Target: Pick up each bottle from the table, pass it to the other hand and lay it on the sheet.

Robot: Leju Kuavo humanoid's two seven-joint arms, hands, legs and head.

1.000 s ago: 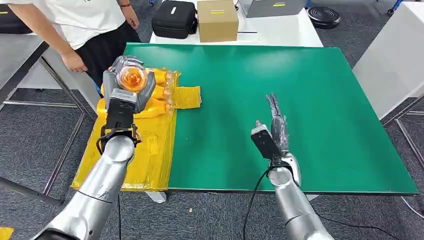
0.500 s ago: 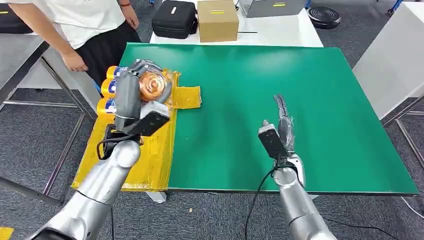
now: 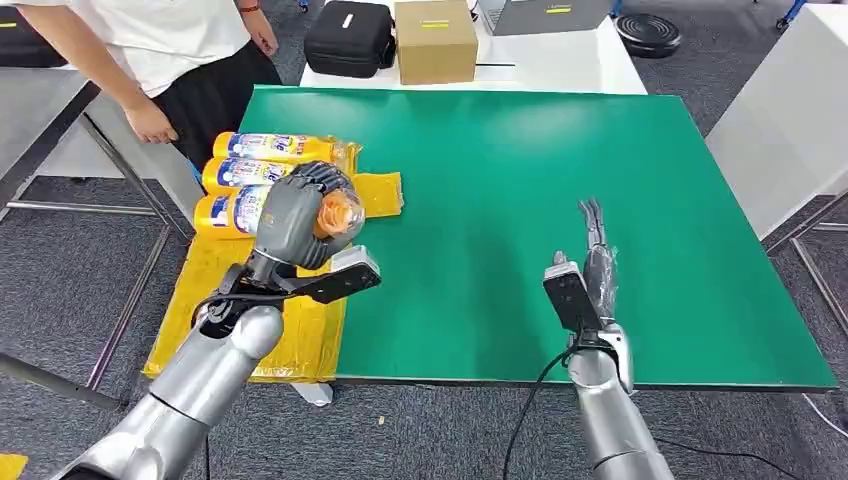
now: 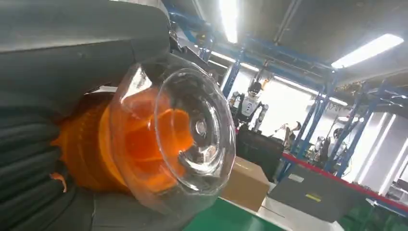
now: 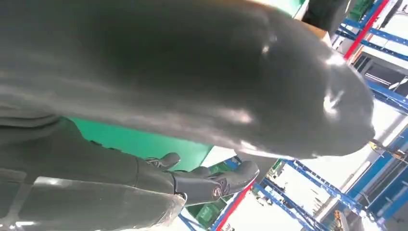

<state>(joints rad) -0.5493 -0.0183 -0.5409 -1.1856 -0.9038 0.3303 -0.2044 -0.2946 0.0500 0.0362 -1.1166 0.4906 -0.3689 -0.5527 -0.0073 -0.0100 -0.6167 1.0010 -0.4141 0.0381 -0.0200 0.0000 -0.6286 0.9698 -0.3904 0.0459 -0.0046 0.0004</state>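
My left hand [image 3: 300,212] grips an orange bottle [image 3: 340,214] with a clear cap, raised above the seam between the yellow sheet [image 3: 255,315] and the green table [image 3: 520,180]. In the left wrist view the bottle [image 4: 159,139] shows its clear round cap, with my dark fingers [image 4: 29,159] wrapped round its body. Three more orange bottles [image 3: 240,175] with blue-and-white labels lie side by side at the sheet's far end. My right hand [image 3: 592,255] is raised over the table's near right part, fingers straight and apart, holding nothing. In the right wrist view its thumb [image 5: 192,72] looms large.
A person [image 3: 150,50] in a white shirt stands at the far left corner, one hand hanging near the bottles. Behind the green table, a white table carries a black case [image 3: 350,38] and a cardboard box [image 3: 434,40]. Another white surface [image 3: 790,110] lies to the right.
My left hand has carried the bottle from above the lying bottles toward me and rightward, uncovering them. My right hand has drifted right and a little nearer.
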